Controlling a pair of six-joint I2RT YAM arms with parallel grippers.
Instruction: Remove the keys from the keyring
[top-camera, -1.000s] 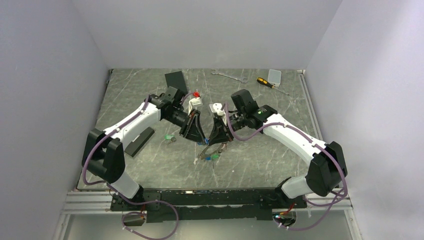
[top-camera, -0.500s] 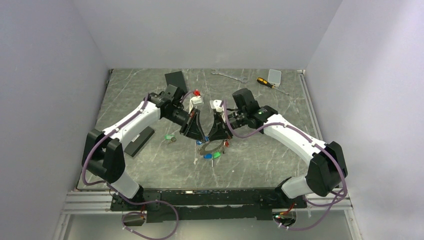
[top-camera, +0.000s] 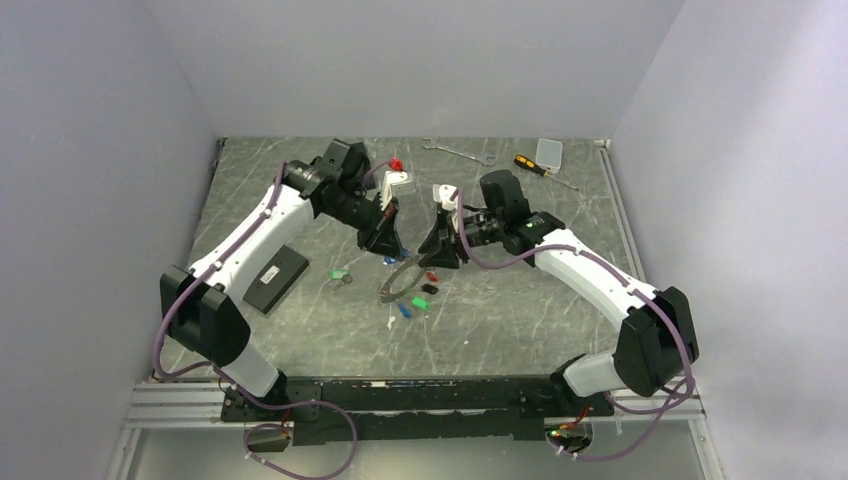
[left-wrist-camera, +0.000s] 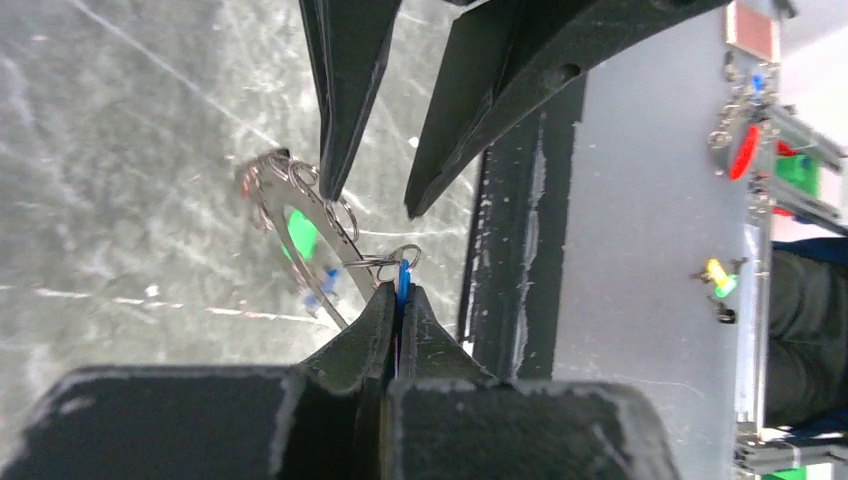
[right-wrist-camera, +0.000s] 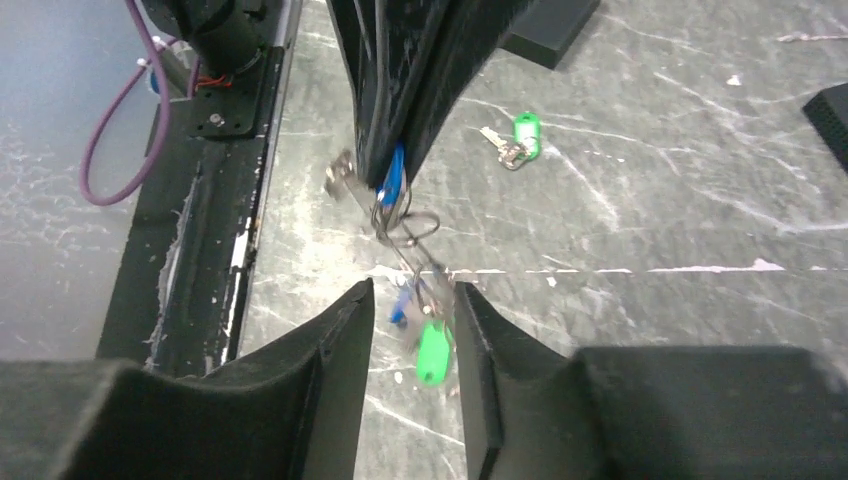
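Left gripper (left-wrist-camera: 398, 292): clenched with no gap between the jaws, pinching the blue tag of one key, and pointing down over the middle of the table.
Blue-tagged key (left-wrist-camera: 402, 275): only the tag's top edge shows above the fingertips. A small wire loop beside it links to the big ring.
Keyring (top-camera: 395, 281): hangs tilted just under the left gripper. Whether its lower end touches the table cannot be told.
Tagged keys (right-wrist-camera: 432, 352): green and a second blue tag cluster low on the ring, blurred in the right wrist view.
Right gripper (right-wrist-camera: 412, 290): released, fingers apart, just beside the left gripper. The ring shows between its fingers, contact unclear.
Loose key (right-wrist-camera: 518, 135): green tag, flat on the table, apart from the ring.
Table (right-wrist-camera: 650, 180): grey marbled. A black box (top-camera: 272, 280) lies under the left arm, with a wrench (top-camera: 458, 152) and screwdriver (top-camera: 532, 167) at the far edge.
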